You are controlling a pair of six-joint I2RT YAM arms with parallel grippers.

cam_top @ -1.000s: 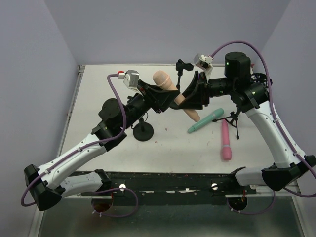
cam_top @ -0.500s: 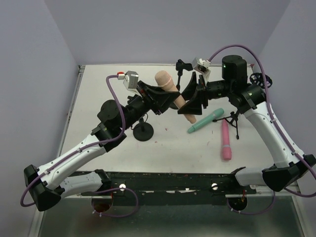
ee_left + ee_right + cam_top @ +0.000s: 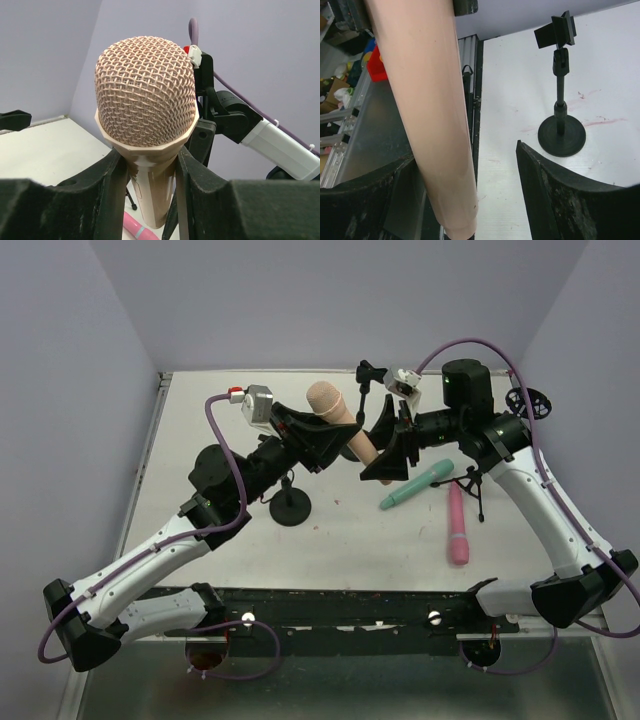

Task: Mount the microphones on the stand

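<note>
My left gripper point(image 3: 318, 435) is shut on the peach-tan microphone point(image 3: 338, 422) just below its mesh head point(image 3: 145, 95) and holds it tilted above the table. My right gripper point(image 3: 388, 453) is open around the microphone's lower body point(image 3: 427, 110). The body lies against one finger, and the other finger point(image 3: 555, 200) stands well apart from it. The mint-teal microphone point(image 3: 416, 485) and the pink microphone point(image 3: 457, 524) lie on the table at right. A black round-base stand point(image 3: 290, 505) with an empty clip point(image 3: 555, 30) stands under the left arm.
A small black tripod stand point(image 3: 476, 483) stands between the mint and pink microphones. Another black stand point(image 3: 369, 375) rises at the back centre. A black round part point(image 3: 528, 398) sits at the back right. Purple walls close the table's sides and back.
The left gripper and the peach-tan microphone have shifted a little left and up, and the right gripper has moved down. The microphone's tail end, which stuck out below the right gripper, now sticks out only a little.
</note>
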